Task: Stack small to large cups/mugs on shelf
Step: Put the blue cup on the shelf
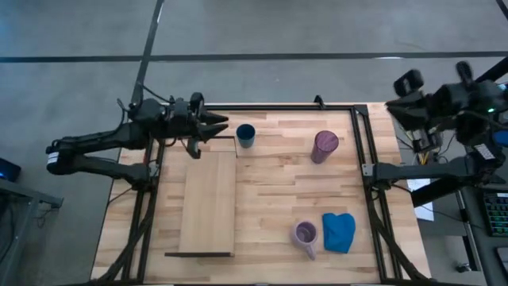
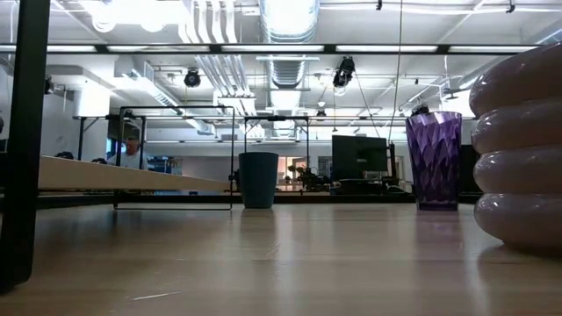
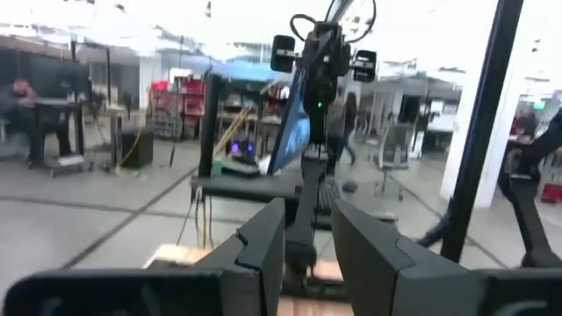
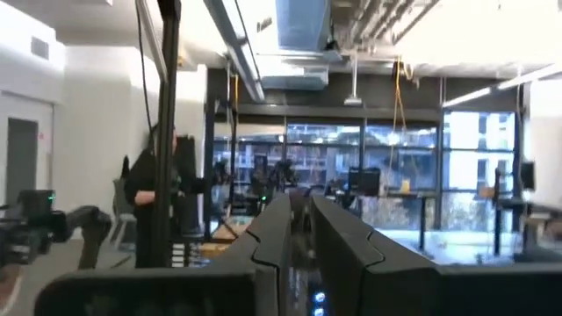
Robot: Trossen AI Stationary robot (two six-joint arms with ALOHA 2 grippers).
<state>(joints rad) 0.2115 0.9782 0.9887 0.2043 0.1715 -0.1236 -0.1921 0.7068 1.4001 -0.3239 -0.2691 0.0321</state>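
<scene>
The small dark blue cup [image 1: 245, 135] stands upright on the table near the far edge, beside the far end of the shelf [image 1: 208, 202]. The shelf is a light plank raised on dark end brackets at the table's left. The dark purple tumbler [image 1: 325, 146] stands upright to the right of the cup. The pale lilac mug [image 1: 305, 235] stands near the front, next to the bright blue cloth [image 1: 339, 232]. My left gripper [image 1: 225, 125] is open and empty, above the shelf's far end, a little left of the cup. My right gripper [image 4: 300, 219] is shut, off the table's far right corner.
The dark table frame [image 1: 361, 143] runs along the far and right edges. In the low view the cup [image 2: 257, 180], tumbler [image 2: 434, 160] and mug [image 2: 518, 158] stand on the tabletop, and a shelf bracket post [image 2: 22, 140] rises at the left. Bare tabletop lies between shelf and tumbler.
</scene>
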